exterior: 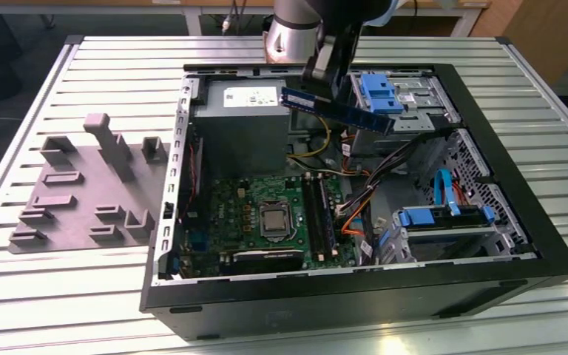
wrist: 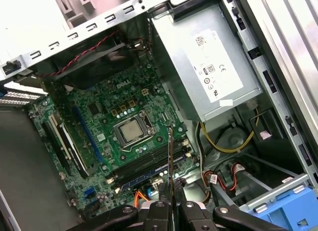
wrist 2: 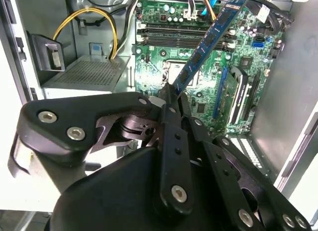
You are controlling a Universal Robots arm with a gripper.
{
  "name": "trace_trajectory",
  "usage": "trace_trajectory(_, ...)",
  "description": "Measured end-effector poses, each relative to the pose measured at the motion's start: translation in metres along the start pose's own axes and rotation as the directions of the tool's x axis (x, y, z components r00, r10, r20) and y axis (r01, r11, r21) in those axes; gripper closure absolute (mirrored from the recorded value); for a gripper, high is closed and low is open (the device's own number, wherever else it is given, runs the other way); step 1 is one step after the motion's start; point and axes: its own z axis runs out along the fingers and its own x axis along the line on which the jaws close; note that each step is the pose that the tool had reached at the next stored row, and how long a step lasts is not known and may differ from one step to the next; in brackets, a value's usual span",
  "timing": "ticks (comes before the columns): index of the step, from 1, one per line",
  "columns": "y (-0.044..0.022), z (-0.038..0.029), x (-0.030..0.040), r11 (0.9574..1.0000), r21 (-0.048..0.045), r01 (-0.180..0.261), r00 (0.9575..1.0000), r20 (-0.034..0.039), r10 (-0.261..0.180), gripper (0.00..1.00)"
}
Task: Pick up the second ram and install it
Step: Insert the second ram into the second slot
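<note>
1. A ribbed metal table (exterior: 86, 66) carries an open black PC case (exterior: 521, 274), lying on its side with its interior facing up.
2. On the table at the exterior view's left, beside the case, sits a grey holder plate (exterior: 77, 192) with several raised blocks.
3. The arm (exterior: 299, 33) comes in from the far edge of the table, and its gripper (exterior: 324, 78) hangs over the far part of the case.
4. The gripper is clenched on the ram (exterior: 339, 109): in the second wrist view the fingers (wrist 2: 171, 104) pinch the stick (wrist 2: 208, 42), and in the first wrist view it shows edge-on as a thin line (wrist: 170, 156) between the fingertips.
5. The ram is held in the air, clear of the board, above the gap between the power supply (exterior: 239, 122) and the blue drive bay (exterior: 378, 92). In the exterior view it slopes down toward that view's right.
6. Below lies the green motherboard (exterior: 234, 214) with its CPU socket (exterior: 275, 220) in the middle.
7. The long black memory slots (exterior: 316, 214) run just beside the socket, on the exterior view's right of it. In the first wrist view the slots (wrist: 149, 164) lie directly under the hanging stick.
8. Whether a slot already holds a stick cannot be told.
9. Yellow cables (wrist 2: 87, 17) loop near the power supply, and orange ones (exterior: 353, 211) trail past the slots toward a second blue bay (exterior: 442, 218) at the near right of the case.
</note>
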Motion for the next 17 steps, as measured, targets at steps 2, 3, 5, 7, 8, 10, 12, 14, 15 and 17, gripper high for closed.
trace_trajectory(2,0.0,0.0005,0.0,0.9999,0.0004,-0.016,0.9999,0.0001,0.016,0.86)
trace_trajectory(3,0.0,0.0008,0.0,0.9997,0.0007,-0.023,0.9997,0.0002,0.023,0.86)
trace_trajectory(5,0.0,0.0013,0.0,0.9994,0.001,-0.035,0.9994,0.0005,0.035,0.86)
trace_trajectory(7,0.0,0.0018,0.0,0.999,0.0012,-0.045,0.999,0.0006,0.045,0.86)
trace_trajectory(8,0.0,0.0022,0.0,0.9988,0.0014,-0.05,0.9988,0.0007,0.05,0.86)
trace_trajectory(10,0.0,0.0028,0.0,0.998,0.0017,-0.062,0.998,0.0008,0.062,0.86)
trace_trajectory(12,0.0,0.0035,0.0001,0.9969,0.0021,-0.078,0.9969,0.0011,0.078,0.86)
trace_trajectory(14,0.0,0.0042,0.0001,0.9955,0.0025,-0.095,0.9955,0.0014,0.095,0.86)
trace_trajectory(15,0.0,0.0046,0.0001,0.9945,0.0027,-0.104,0.9945,0.0015,0.104,0.86)
trace_trajectory(17,0.0,0.0054,0.0001,0.9924,0.0032,-0.123,0.9924,0.0019,0.123,0.86)
